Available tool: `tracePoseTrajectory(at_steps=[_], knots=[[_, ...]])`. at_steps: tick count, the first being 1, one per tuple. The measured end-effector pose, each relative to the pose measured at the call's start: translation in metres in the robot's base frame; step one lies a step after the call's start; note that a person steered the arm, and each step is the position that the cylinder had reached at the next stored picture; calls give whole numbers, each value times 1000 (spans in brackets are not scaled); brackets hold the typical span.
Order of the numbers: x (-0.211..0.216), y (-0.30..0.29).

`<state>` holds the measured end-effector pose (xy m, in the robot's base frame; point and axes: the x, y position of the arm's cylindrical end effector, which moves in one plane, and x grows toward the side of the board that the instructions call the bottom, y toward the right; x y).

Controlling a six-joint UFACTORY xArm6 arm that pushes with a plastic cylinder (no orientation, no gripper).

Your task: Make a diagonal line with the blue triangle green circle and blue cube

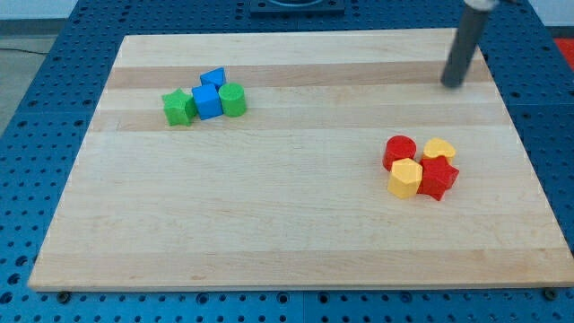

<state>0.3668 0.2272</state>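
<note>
The blue triangle (213, 77) lies at the view's upper left on the wooden board (269, 224). The blue cube (206, 101) sits just below it, touching it. The green circle (233, 100) touches the cube's right side. A green star (179, 108) touches the cube's left side. My tip (453, 84) is near the board's top right corner, far to the right of this cluster and touching no block.
A second cluster sits at the view's right: a red cylinder (400, 150), a yellow heart (439, 149), a yellow hexagon (405, 178) and a red star (439, 178). It lies below my tip. A blue perforated table (36, 135) surrounds the board.
</note>
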Motion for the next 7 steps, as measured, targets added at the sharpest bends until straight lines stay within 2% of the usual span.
tracePoseTrajectory(at_steps=[1,2,3,4,7], knots=[[87,-2],[83,-5],[96,-17],[127,-51],[153,-27]])
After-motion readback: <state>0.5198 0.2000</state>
